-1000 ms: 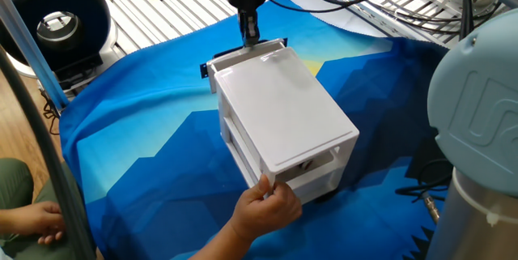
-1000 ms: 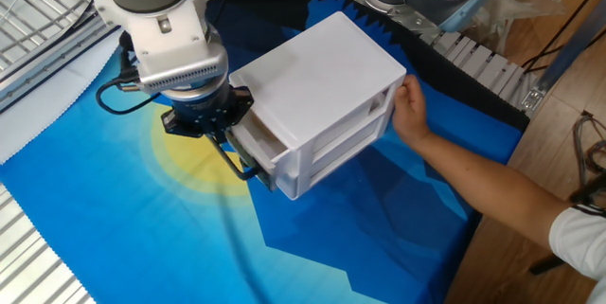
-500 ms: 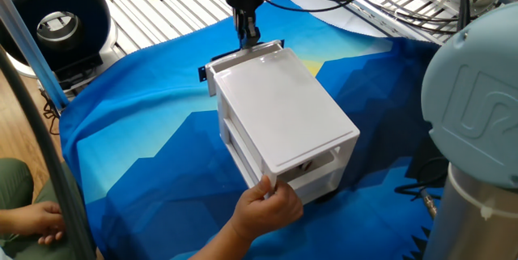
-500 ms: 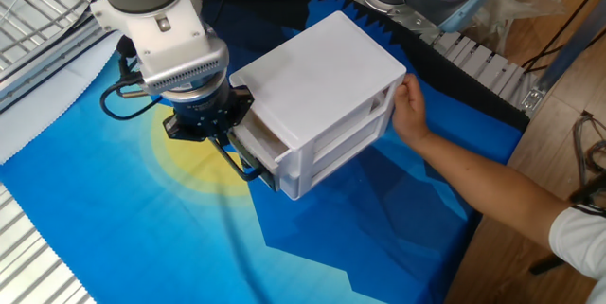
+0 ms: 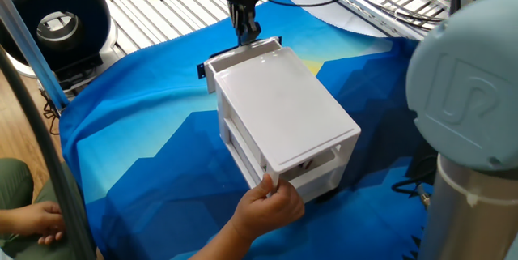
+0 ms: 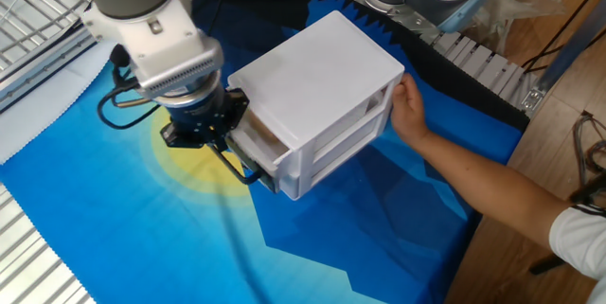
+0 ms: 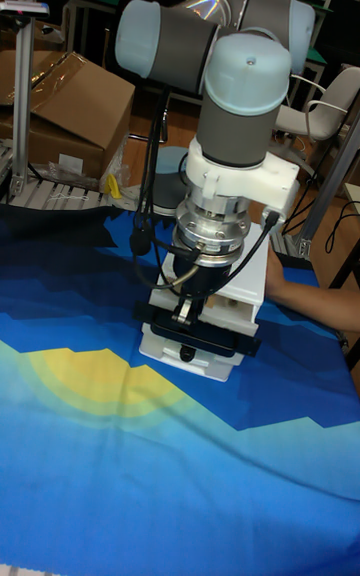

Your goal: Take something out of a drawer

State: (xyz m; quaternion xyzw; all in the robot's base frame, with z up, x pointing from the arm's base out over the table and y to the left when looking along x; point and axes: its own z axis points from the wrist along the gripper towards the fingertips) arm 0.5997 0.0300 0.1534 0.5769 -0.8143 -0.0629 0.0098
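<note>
Cabinet: a small white cabinet (image 5: 283, 114) stands on a blue cloth (image 5: 146, 155) with a yellow patch; in the other fixed view it sits mid-table (image 6: 317, 86), and in the tall fixed view it is mostly hidden behind the arm (image 7: 250, 306).
Drawer: the top drawer (image 6: 256, 148) is pulled out a little way from the cabinet front; its front edge shows at the far end of the cabinet in one fixed view (image 5: 241, 52) and as a white front with a dark handle in the tall fixed view (image 7: 190, 346).
Gripper: the gripper (image 5: 247, 31) points down at the drawer's front, at the black handle; in the other fixed view it is just left of the drawer (image 6: 227, 143), and in the tall fixed view it sits low over the drawer front (image 7: 183, 316).
Jaws: cannot tell whether they are clamped on the handle or loose; the fingers are too dark and too hidden.
Cube: not visible in any view; the drawer's inside is only partly shown.
Hand: a person's hand (image 5: 271, 207) is pressed against the cabinet's near end, seen also on the right (image 6: 409, 115).
Arm: the grey UR5 arm (image 7: 230, 66) stands over the cabinet.
</note>
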